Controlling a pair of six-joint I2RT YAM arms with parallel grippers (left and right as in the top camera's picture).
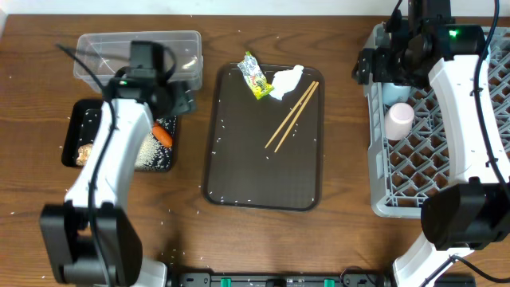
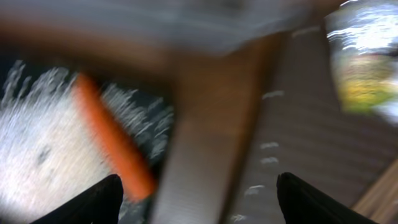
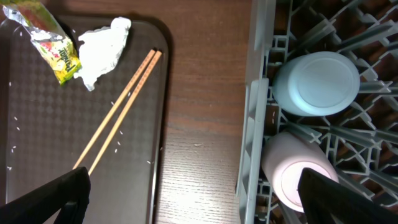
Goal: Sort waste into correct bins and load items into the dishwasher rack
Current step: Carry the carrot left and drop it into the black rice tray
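Both grippers open, nothing held.
My left gripper (image 2: 199, 208) has its jaws apart over the black tray (image 1: 73, 118), where the carrot (image 2: 112, 143) lies on the rice (image 1: 147, 151); my right gripper (image 3: 196, 208), jaws wide, hovers at the rack (image 3: 252, 124) edge above the pink cup (image 3: 292, 171) and blue cup (image 3: 316, 82); further off, chopsticks (image 3: 121, 112), tissue (image 3: 102, 46) and wrapper (image 3: 53, 40) lie on the brown serving tray (image 3: 37, 124); the clear tub (image 1: 135, 48) sits behind the black tray.

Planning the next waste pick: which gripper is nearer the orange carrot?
Left. The left gripper is just beside the orange carrot, above the shallow black rectangular tray. The right gripper is far off, by the large grey plastic dishwasher rack.
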